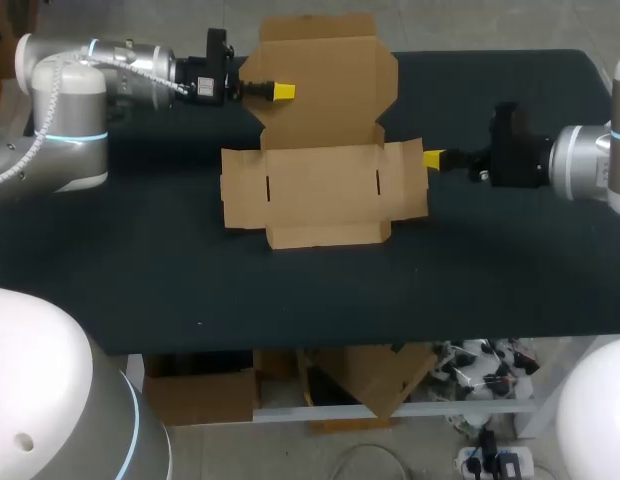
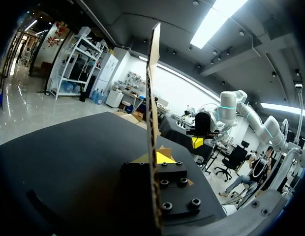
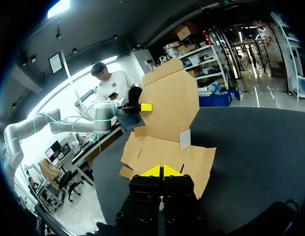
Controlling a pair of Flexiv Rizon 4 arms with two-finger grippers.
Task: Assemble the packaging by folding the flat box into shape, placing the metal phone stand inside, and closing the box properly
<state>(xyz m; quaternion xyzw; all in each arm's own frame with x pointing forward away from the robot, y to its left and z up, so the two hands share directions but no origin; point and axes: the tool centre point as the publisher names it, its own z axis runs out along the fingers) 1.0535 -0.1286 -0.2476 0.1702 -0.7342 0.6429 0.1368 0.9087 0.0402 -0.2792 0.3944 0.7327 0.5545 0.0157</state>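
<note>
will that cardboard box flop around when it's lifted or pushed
Probably light and stiff per panel: the lid panel of the cardboard box stands upright in the left gripper without sagging. It will likely hinge at its creases, so the side flaps may swing. Its base lies flat on the table, so a push would probably slide it.

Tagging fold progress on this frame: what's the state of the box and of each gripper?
box: partly folded, base and side flaps flat on the table, lid panel raised.
left gripper: shut on the lid panel, holding it up.
right gripper: shut, holding nothing, tips at the box's right edge.
</note>
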